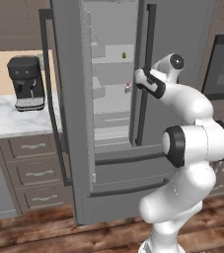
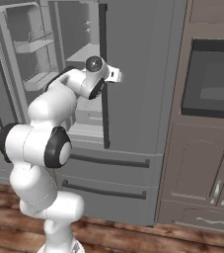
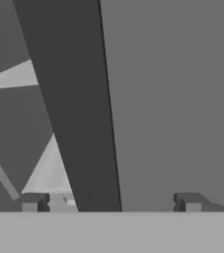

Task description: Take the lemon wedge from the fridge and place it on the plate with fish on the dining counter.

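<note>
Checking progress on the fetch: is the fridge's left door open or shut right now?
Open. The fridge's left door is swung outward, exposing the inner shelves; the right door looks shut.

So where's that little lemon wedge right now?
In the left base view, the lemon wedge sits on an upper shelf inside the fridge, seen through the gap left by the open left door, above a small red-and-white item one shelf lower.

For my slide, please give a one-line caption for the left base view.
White arm reaches toward the fridge, left door open, a small green lemon wedge on an upper shelf inside.
</note>
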### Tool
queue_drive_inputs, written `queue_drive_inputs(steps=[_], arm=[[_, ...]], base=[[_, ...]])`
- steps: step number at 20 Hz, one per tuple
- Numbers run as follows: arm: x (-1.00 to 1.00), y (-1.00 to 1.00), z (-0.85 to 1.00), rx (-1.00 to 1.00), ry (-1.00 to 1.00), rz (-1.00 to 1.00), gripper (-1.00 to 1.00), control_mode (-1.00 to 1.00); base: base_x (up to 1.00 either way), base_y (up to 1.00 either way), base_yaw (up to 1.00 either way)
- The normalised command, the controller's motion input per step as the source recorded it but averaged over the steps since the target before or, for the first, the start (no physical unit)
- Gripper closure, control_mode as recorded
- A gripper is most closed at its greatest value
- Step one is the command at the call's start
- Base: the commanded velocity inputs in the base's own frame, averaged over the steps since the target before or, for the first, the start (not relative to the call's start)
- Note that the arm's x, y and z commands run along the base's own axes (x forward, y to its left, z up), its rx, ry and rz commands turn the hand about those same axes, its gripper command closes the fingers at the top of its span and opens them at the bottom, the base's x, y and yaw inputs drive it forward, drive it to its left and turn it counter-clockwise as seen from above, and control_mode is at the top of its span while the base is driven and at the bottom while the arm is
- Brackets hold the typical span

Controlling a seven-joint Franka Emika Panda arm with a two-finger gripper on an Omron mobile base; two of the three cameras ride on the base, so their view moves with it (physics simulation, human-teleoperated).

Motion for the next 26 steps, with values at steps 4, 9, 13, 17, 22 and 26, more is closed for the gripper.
queue_drive_inputs(steps=[4,9,13,17,22,26], arm=[[0.64,0.00,-0.09,0.00,0.00,0.00,-1.00,-1.00],[0.67,0.00,-0.13,0.00,0.00,0.00,-1.00,-1.00],[0.55,0.00,-0.13,0.00,0.00,0.00,-1.00,-1.00],[0.09,0.00,-0.02,0.00,0.00,0.00,1.00,-1.00],[0.00,0.00,0.00,0.00,0.00,0.00,1.00,-1.00],[0.00,0.00,0.00,0.00,0.00,0.00,1.00,-1.00]], base=[[0.00,0.00,0.00],[0.00,0.00,0.00],[0.00,0.00,0.00],[0.00,0.00,0.00],[0.00,0.00,0.00],[0.00,0.00,0.00]])
